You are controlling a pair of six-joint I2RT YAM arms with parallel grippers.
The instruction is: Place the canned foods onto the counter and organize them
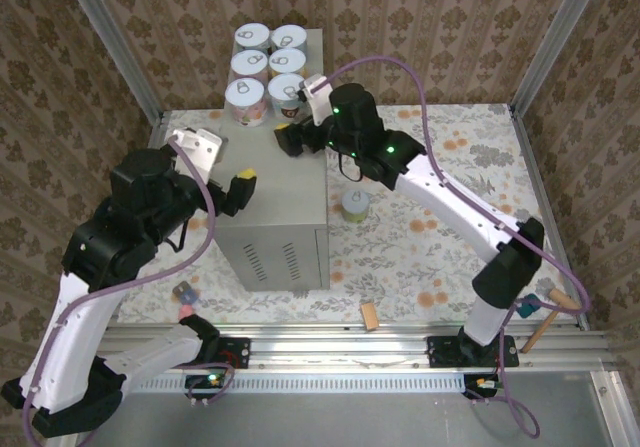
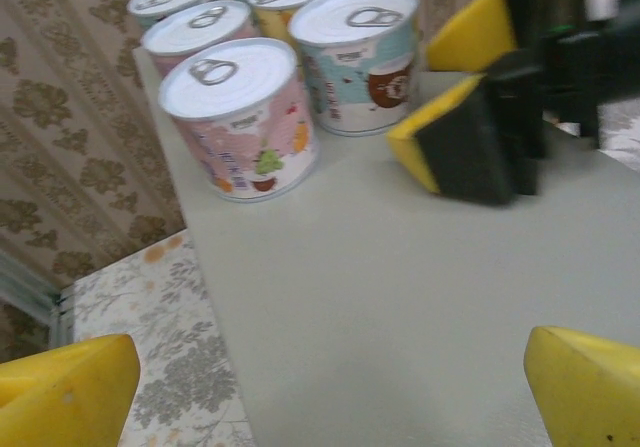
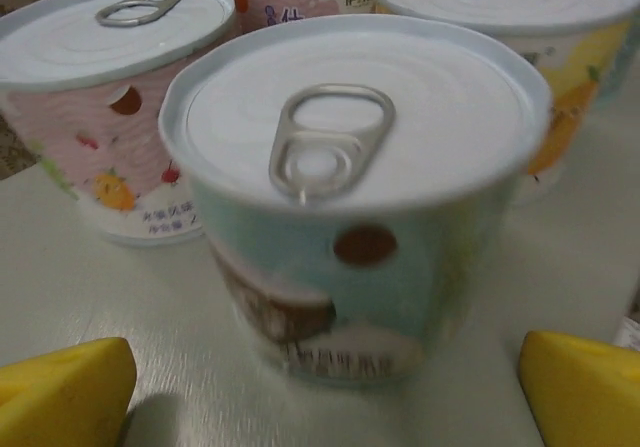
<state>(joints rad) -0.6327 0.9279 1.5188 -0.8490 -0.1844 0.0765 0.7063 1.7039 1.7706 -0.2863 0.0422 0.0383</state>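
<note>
Six cans (image 1: 249, 63) stand in two rows of three at the far end of the counter (image 1: 275, 182), lids up. The pale blue can (image 3: 350, 227) is the near right one of the group, with a pink can (image 2: 240, 117) just beside it on the left. The right gripper (image 2: 452, 79) sits just near of the blue can, released, its yellow fingertips (image 3: 60, 392) spread wide and apart from the label. The left gripper (image 2: 325, 392) hangs over the near left part of the counter top, also spread wide and grasping nothing. A seventh can (image 1: 355, 205) stands on the floral floor (image 1: 420, 237), right of the counter.
</note>
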